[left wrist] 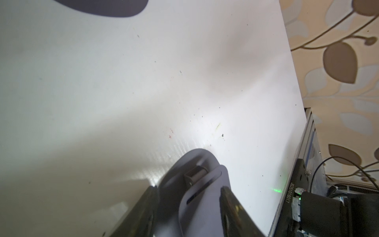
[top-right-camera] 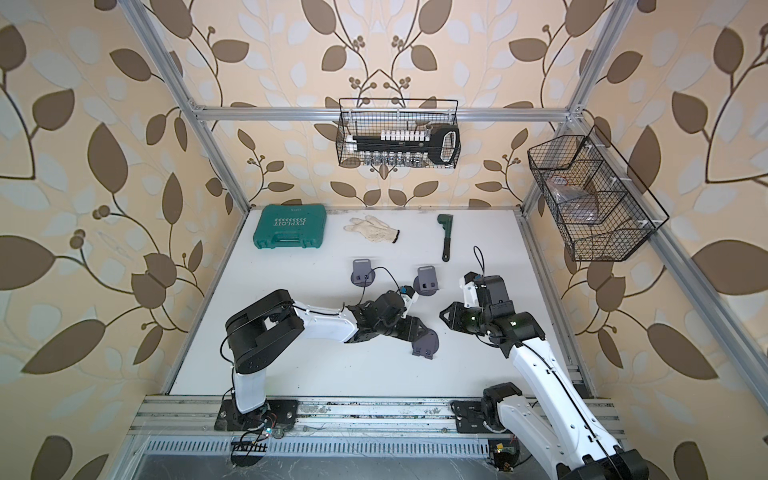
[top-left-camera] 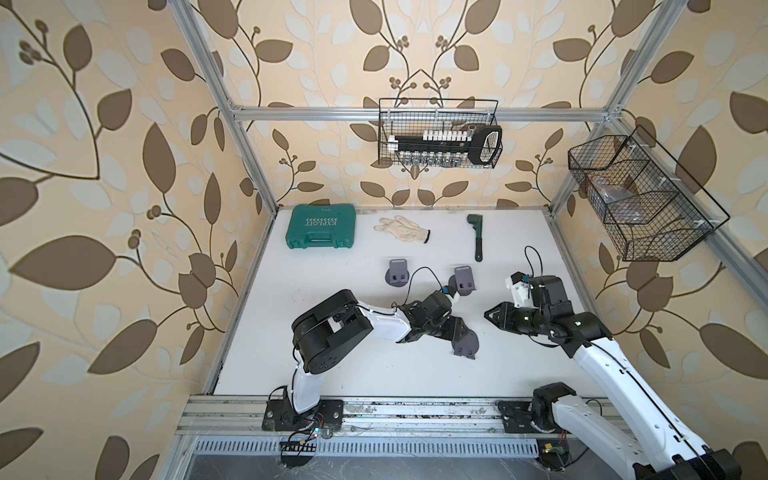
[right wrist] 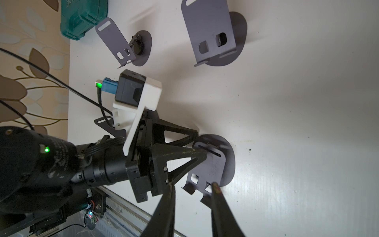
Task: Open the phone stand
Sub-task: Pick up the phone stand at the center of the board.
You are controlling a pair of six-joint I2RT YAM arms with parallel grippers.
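- The phone stand [top-left-camera: 467,347] is dark grey, a round base with a rectangular plate hinged to it. It sits at front centre of the white surface [top-left-camera: 365,370], between the two arms in both top views.
- Its plate [right wrist: 215,166] lies low over the base, close to folded flat. The long axis runs roughly back to front: the lipped end with its two cut-outs points toward the front rail, and the slotted hinge end points toward the back.
- The left end effector [right wrist: 202,143] reaches in from the left and straddles the slotted hinge end. In the left wrist view the plate fills the gap between the two fingers [left wrist: 233,207], but whether they actually pinch it cannot be told.
- The right end effector [right wrist: 192,184] hovers near the stand's back-right and apart from it, pointing left — jaws a little parted, nothing between them.
- A second stand [top-left-camera: 397,272] and a third stand [top-left-camera: 464,280] sit further back, side by side and apart, each with its plate raised steeply off its base.
- Along the back edge lie a green tool case [top-left-camera: 321,226], a pale work glove [top-left-camera: 401,228] and a dark green wrench [top-left-camera: 477,237] — the wrench's length runs back to front.
- A wire basket [top-left-camera: 438,160] on the back rail holds a rail of sockets.
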